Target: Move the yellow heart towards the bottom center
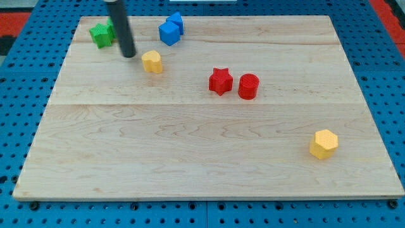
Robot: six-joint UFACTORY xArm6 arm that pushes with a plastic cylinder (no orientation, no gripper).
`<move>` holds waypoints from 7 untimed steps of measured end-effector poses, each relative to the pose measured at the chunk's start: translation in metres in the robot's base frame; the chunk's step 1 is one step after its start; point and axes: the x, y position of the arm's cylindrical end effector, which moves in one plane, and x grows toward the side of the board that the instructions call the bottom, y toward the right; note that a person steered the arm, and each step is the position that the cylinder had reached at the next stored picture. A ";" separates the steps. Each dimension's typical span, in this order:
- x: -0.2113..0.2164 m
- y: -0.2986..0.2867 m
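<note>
The yellow heart lies near the view's top left on the wooden board. My tip is just to the heart's left and slightly above it, a small gap apart. The rod rises from the tip out of the view's top edge.
A green block sits at the top left, partly behind the rod. Two blue blocks touch each other above the heart. A red star and a red cylinder stand side by side mid-board. A yellow hexagon lies at the lower right.
</note>
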 end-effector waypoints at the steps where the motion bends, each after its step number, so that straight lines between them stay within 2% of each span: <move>1: 0.024 0.048; 2: 0.084 0.038; 4: 0.095 0.016; 5: 0.125 0.092; 6: 0.140 0.117; 7: 0.113 0.047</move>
